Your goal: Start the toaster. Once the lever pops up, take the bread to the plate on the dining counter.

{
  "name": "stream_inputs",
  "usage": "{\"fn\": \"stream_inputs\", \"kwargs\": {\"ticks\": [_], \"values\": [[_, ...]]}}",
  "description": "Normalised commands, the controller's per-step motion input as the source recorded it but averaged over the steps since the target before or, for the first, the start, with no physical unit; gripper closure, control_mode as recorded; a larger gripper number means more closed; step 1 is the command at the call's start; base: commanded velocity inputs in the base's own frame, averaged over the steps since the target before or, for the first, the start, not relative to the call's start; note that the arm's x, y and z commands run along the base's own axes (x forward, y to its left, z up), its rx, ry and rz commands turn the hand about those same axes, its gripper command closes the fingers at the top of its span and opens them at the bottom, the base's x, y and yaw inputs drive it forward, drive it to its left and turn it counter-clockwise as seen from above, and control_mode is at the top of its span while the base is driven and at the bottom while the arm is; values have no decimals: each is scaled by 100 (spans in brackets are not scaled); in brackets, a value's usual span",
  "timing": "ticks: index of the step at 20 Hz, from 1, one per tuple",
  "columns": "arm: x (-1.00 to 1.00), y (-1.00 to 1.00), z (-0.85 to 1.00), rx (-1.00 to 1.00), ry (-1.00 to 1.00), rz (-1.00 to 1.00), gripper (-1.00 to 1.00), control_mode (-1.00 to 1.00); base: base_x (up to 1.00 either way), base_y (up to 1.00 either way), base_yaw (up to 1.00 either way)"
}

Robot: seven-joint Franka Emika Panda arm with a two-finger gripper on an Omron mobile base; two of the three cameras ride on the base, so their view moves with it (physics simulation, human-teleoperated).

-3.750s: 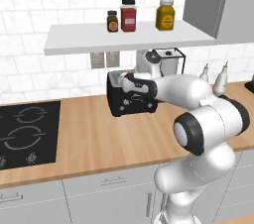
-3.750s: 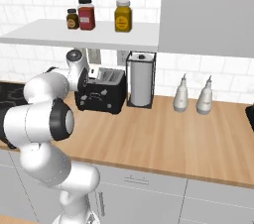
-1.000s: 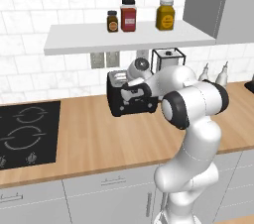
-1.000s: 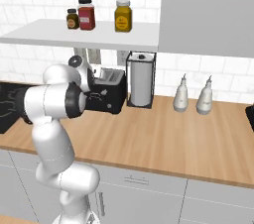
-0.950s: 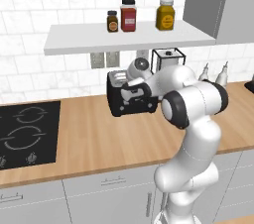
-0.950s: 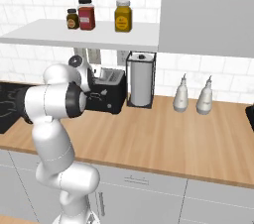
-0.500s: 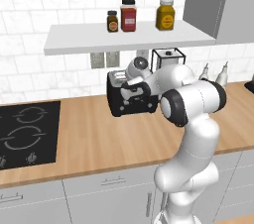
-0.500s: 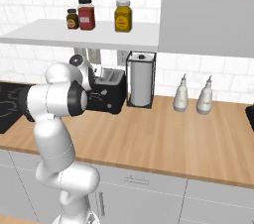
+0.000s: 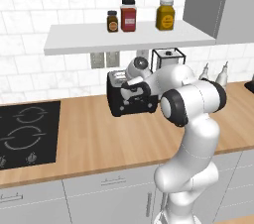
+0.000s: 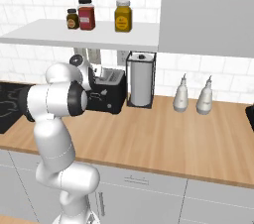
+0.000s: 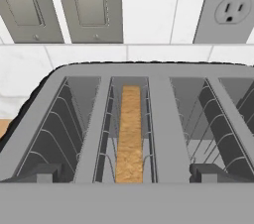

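Observation:
The black toaster [image 9: 120, 109] with its silvery top [image 11: 163, 119] stands on the wall counter under the shelf, also seen in the right base view [image 10: 112, 100]. One tan slice of bread [image 11: 130, 129] stands on edge in the second slot from the left, sunk low between the wires. My gripper [image 9: 135, 90] hangs just above the toaster's top, pointing down into it. In the hand view the gripper [image 11: 126, 173] is open, its fingertips [image 11: 45, 173] set wide either side of the bread's slot, touching nothing. The plate and the dining counter are out of view.
A wire paper-towel holder [image 10: 142, 82] stands right of the toaster, then two pale bottles [image 10: 181, 96]. The shelf [image 9: 129, 37] with jars hangs close overhead. A black hob [image 9: 25, 134] lies at the left. Wall outlets [image 11: 230, 5] sit behind the toaster.
Since the earliest frames the arm has lifted and the hand has gone from the toaster's front to above its top. Over the last second it has barely shifted.

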Motion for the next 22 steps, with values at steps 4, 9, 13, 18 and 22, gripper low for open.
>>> {"fn": "stream_inputs", "kwargs": {"ticks": [4,9,13,18,22], "values": [[0,0,0,0,0,0,-100,-100,0,0,0],[0,0,0,0,0,0,-100,-100,0,0,0],[0,0,0,0,0,0,-100,-100,0,0,0],[0,0,0,0,0,0,-100,-100,0,0,0],[0,0,0,0,0,0,-100,-100,0,0,0]]}}
